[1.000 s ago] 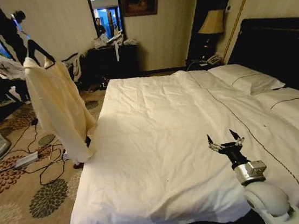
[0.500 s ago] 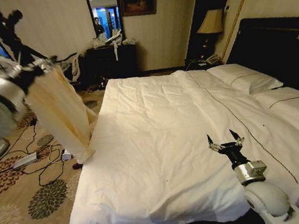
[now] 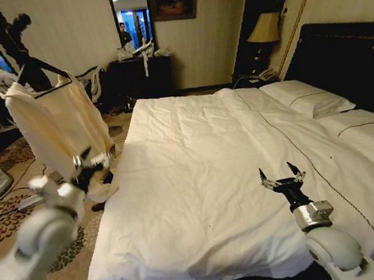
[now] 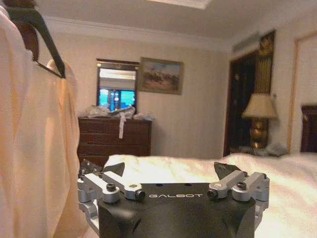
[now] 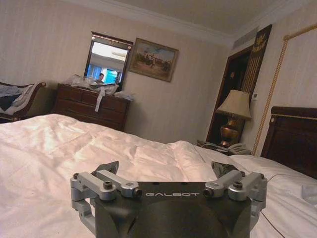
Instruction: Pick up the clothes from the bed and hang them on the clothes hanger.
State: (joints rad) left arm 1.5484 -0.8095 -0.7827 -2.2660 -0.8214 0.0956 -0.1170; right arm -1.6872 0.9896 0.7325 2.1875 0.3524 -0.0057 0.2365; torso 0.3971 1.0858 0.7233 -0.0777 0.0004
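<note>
Cream shirt (image 3: 59, 125) hangs on the black clothes hanger (image 3: 45, 67) beside the bed (image 3: 199, 179). Left end effector (image 3: 89, 161) sits released near its hem; right end effector (image 3: 281, 175) rests released over the duvet. Soft, light fabric likely handles best pinched at the shoulders.

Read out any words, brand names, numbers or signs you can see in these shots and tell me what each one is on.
"GALBOT": on the black body of the left gripper, in the left wrist view.
"GALBOT": on the black body of the right gripper, in the right wrist view.
Nothing else is readable; the framed painting shows no legible text.
</note>
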